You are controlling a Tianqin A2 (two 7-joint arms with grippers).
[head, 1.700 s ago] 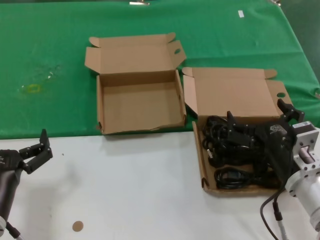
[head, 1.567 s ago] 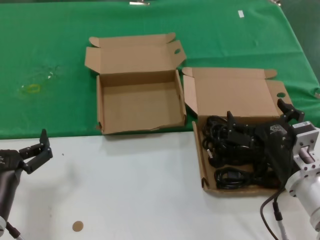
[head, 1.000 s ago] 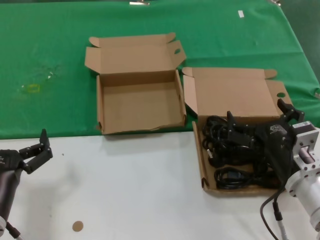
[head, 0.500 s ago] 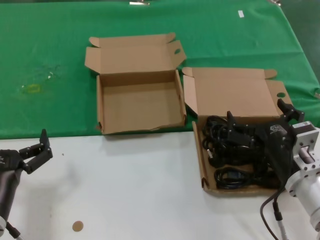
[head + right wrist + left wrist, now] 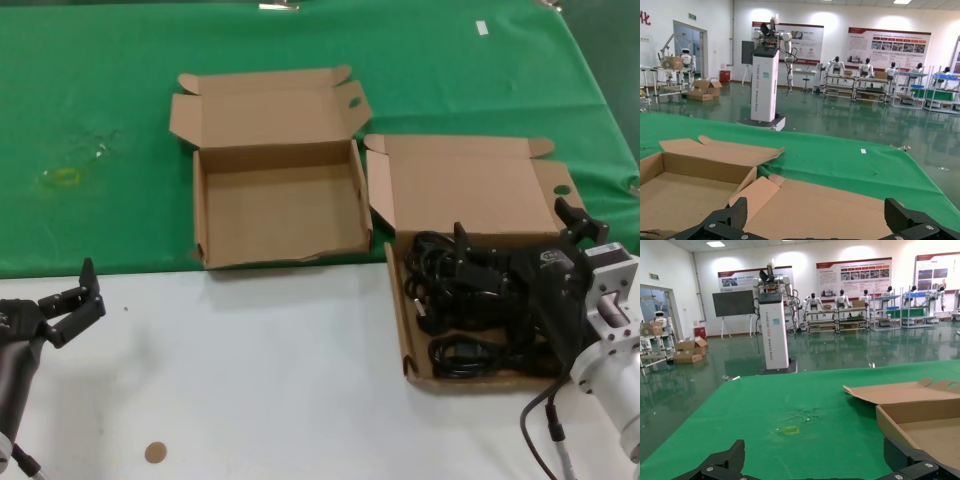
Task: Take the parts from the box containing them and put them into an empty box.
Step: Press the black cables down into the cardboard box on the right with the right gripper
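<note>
The cable bundles point(image 5: 470, 305) lie in the larger brown box point(image 5: 398, 320) at the right, its lid point(image 5: 465, 185) folded back. My right gripper point(image 5: 518, 230) is open and empty, hovering over this box above the cables. In the right wrist view its gripper point(image 5: 816, 216) frames the lid point(image 5: 830, 207), and the cables are hidden. The smaller, more oblong empty box point(image 5: 280, 215) stands open to the left on the green cloth and also shows in the right wrist view point(image 5: 680, 190). My left gripper point(image 5: 70, 295) is open and empty, parked over the white table at the near left.
A green cloth point(image 5: 100, 100) covers the far half of the table and a white surface point(image 5: 260, 380) the near half. A small brown disc point(image 5: 154, 452) lies near the front edge. In the left wrist view the gripper point(image 5: 815, 462) faces the cloth and the empty box's corner point(image 5: 920, 425).
</note>
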